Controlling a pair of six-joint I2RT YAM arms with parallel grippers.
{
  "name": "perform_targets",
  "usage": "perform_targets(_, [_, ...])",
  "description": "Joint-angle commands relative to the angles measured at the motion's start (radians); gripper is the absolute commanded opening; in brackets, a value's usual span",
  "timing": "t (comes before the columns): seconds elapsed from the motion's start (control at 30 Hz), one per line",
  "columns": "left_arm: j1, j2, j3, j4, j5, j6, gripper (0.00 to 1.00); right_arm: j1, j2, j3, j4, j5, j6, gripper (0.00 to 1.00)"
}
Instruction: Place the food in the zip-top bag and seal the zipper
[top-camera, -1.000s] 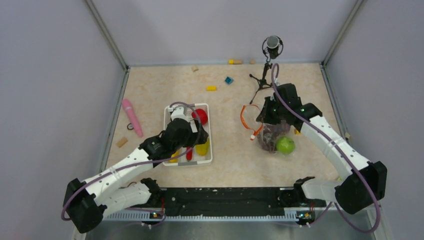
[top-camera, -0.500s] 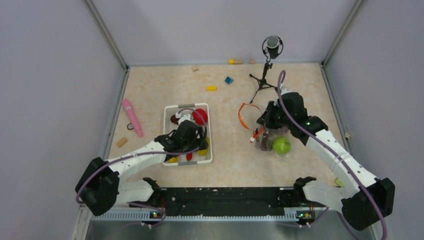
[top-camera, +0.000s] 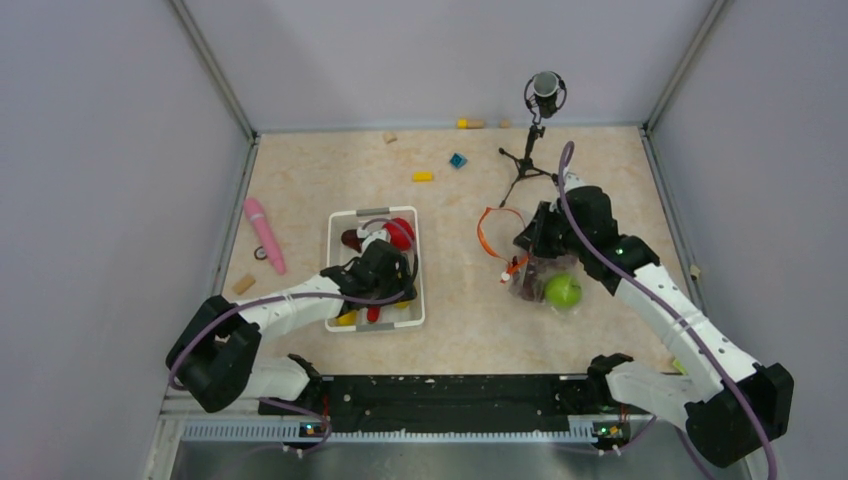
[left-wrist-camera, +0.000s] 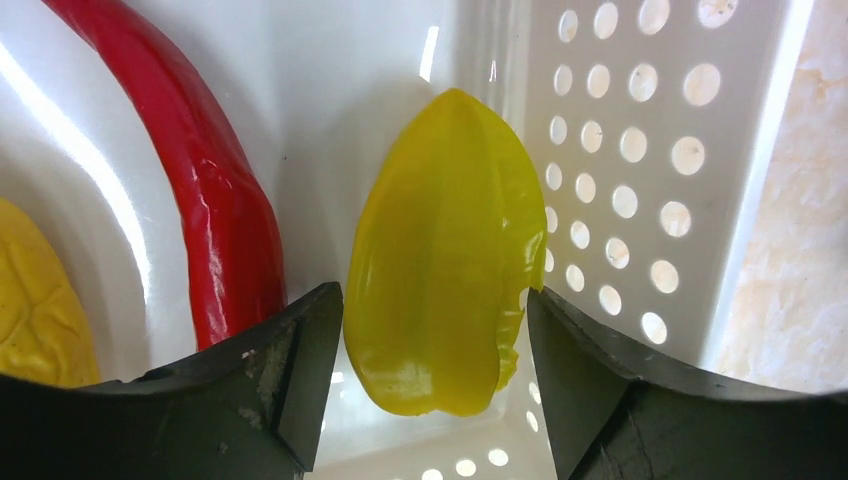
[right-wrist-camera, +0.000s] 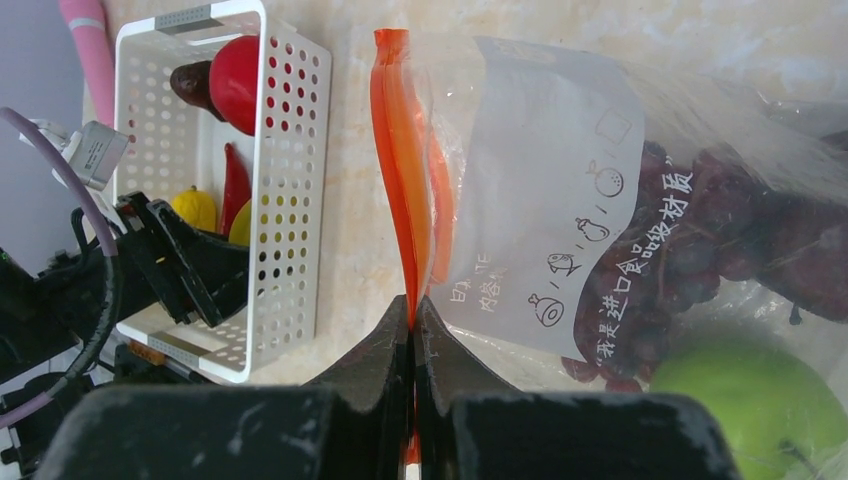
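Note:
My left gripper (left-wrist-camera: 432, 300) is open inside the white basket (left-wrist-camera: 620, 150), its jaws on either side of a yellow piece (left-wrist-camera: 440, 250) with small gaps. A red chili (left-wrist-camera: 210, 200) and another yellow piece (left-wrist-camera: 35, 300) lie to its left. In the top view the left gripper (top-camera: 392, 283) covers the basket's middle and right side. A red apple (top-camera: 402, 232) and a maroon fruit (top-camera: 352, 240) lie at the far end. My right gripper (right-wrist-camera: 412, 305) is shut on the orange-red zipper (right-wrist-camera: 400, 150) of the clear bag (right-wrist-camera: 540, 180). The bag holds purple grapes (right-wrist-camera: 720, 250) and a green fruit (right-wrist-camera: 745, 400).
A microphone tripod (top-camera: 530, 150) stands just behind the bag (top-camera: 540, 280). A pink stick (top-camera: 265, 235) lies left of the basket (top-camera: 335, 225). A yellow block (top-camera: 423, 177) and a blue block (top-camera: 457, 160) lie farther back.
My left gripper has moved toward the near right corner of the basket and come down over the yellow piece. My right gripper has shifted slightly with the bag's mouth; the green fruit moved a little left.

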Motion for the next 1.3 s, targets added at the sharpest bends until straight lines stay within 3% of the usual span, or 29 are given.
perform_targets(0.0, [0.01, 0.007, 0.031, 0.036, -0.033, 0.005, 0.73, 0.003, -0.027, -0.012, 0.056, -0.018, -0.016, 0.0])
perform_targets(0.1, [0.015, 0.011, 0.041, 0.038, -0.034, 0.014, 0.69, 0.003, -0.033, -0.014, 0.057, -0.017, -0.02, 0.0])
perform_targets(0.37, [0.02, -0.005, 0.068, -0.025, -0.016, 0.029, 0.35, 0.002, -0.05, -0.018, 0.056, -0.009, -0.022, 0.0])
perform_targets(0.77, [0.02, -0.295, 0.082, -0.069, -0.088, 0.063, 0.23, 0.002, -0.08, -0.051, 0.107, -0.085, -0.025, 0.0])
perform_targets(0.97, [0.018, -0.381, 0.047, 0.18, 0.175, 0.162, 0.23, 0.002, -0.077, -0.06, 0.137, -0.187, -0.015, 0.0])
perform_targets(1.17, [0.008, -0.327, 0.054, 0.406, 0.491, 0.188, 0.23, 0.002, -0.063, -0.072, 0.235, -0.39, 0.035, 0.0])
perform_targets(1.27, [-0.02, -0.273, 0.087, 0.476, 0.542, 0.186, 0.23, 0.002, -0.051, -0.075, 0.269, -0.442, 0.071, 0.0])
